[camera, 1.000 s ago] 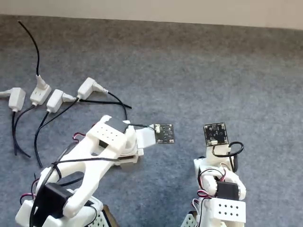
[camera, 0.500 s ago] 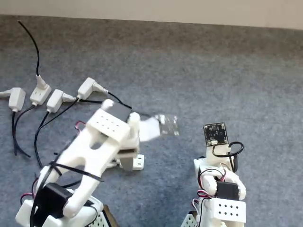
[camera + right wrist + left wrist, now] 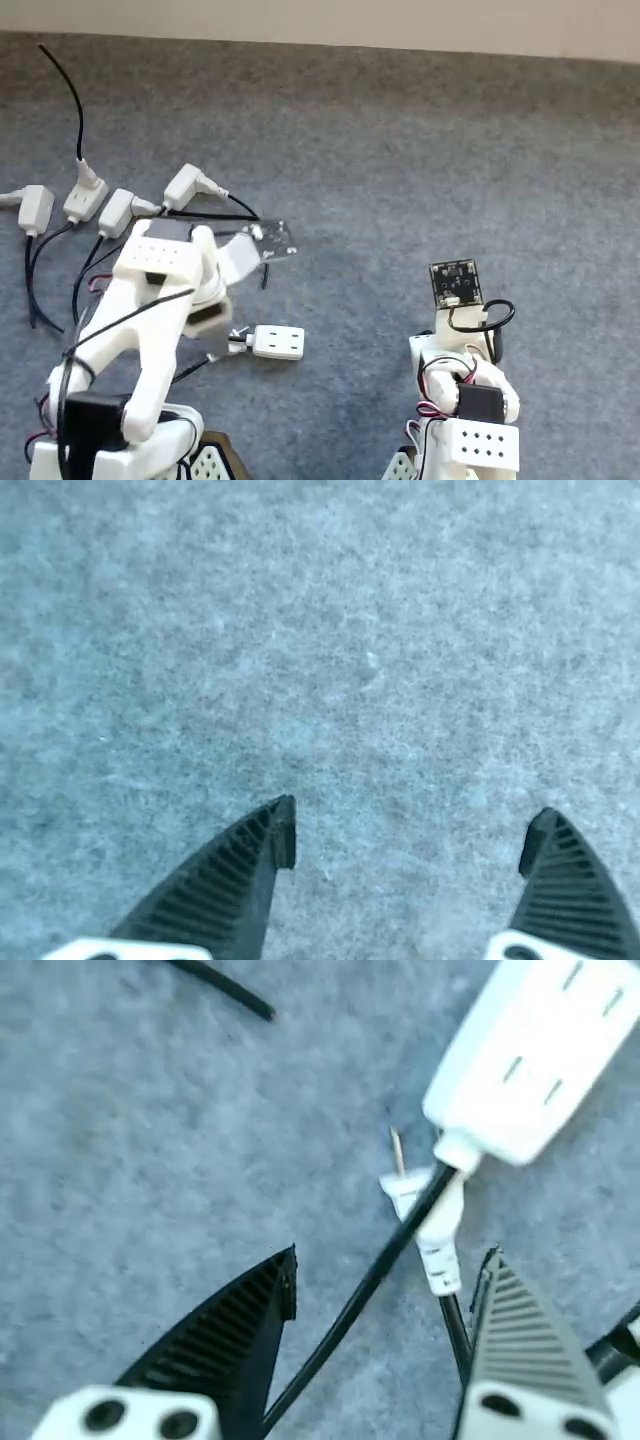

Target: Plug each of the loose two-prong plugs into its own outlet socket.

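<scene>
Roughly speaking, I am late in the job, with four plugs already in their outlets.

Far to the left on the grey carpet (image 3: 420,160) lies a row of four white outlet blocks (image 3: 116,212), each with a white plug pushed into it and trailing a thin black wire.

Next comes my left pincer (image 3: 388,1285), hanging low over the carpet with its jaws partly open and gripping nothing. One dark finger and one pale finger frame what lies below.

Between those jaws, nearer the pale finger, rests a small white plug (image 3: 428,1222). A bare metal prong sticks out into the air, so this plug is not in any socket. A black cord (image 3: 350,1305) crosses over it at a slant.

Just beside the plug sits the white outlet block (image 3: 530,1050), and the slots I can see on its face are empty. Overhead, the block (image 3: 278,342) lies flat just beside my left arm.

Well apart to the right, my right pincer (image 3: 410,845) is spread wide, holding nothing, over bare carpet.

I judge that grasping this plug, turning its prongs toward a slot and pushing it home all remain to be done.
</scene>
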### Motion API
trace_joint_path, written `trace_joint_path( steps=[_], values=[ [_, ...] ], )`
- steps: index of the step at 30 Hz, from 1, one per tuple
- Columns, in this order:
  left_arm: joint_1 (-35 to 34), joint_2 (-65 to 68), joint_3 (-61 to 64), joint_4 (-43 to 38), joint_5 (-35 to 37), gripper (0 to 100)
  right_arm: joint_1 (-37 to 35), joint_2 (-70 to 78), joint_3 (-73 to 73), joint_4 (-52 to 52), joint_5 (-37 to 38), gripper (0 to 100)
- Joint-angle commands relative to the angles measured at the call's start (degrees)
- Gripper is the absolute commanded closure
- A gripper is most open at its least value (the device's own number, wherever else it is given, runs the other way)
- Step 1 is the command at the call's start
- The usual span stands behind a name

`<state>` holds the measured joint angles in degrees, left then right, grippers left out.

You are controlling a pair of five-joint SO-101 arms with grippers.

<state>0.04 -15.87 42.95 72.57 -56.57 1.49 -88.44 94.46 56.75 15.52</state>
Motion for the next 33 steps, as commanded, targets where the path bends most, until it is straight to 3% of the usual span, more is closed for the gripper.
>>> trace_joint_path(
  steps=[1,8,14,22,25,28,33],
  values=[
    [-5.23,-7.78,-0.66,1.76,-1.93,71,-0.66,-0.57,-1.01,-1.01,-0.26,65.3],
    [-6.99,-19.21,3.74,9.41,-7.21,71,-0.75,-0.57,-1.01,-1.01,-0.26,65.3],
    [-4.44,-17.1,17.01,-3.69,-7.03,71,-0.75,-0.57,-0.92,-1.01,-0.26,65.3],
    [-4.53,-7.87,18.59,-12.31,-7.03,71,-0.75,-0.48,-0.92,-1.01,-0.26,65.3],
    [-4.44,-5.05,18.07,-13.45,-7.03,81,-0.75,-0.48,-0.92,-1.01,-0.26,65.3],
    [-4.35,-4.0,13.76,-10.11,-7.03,100,-0.75,-0.48,-0.92,-1.01,-0.26,65.3],
    [-4.53,-4.0,0.84,8.62,-7.03,99,-0.75,-0.48,-0.92,-1.01,-0.26,65.3]
  ],
)
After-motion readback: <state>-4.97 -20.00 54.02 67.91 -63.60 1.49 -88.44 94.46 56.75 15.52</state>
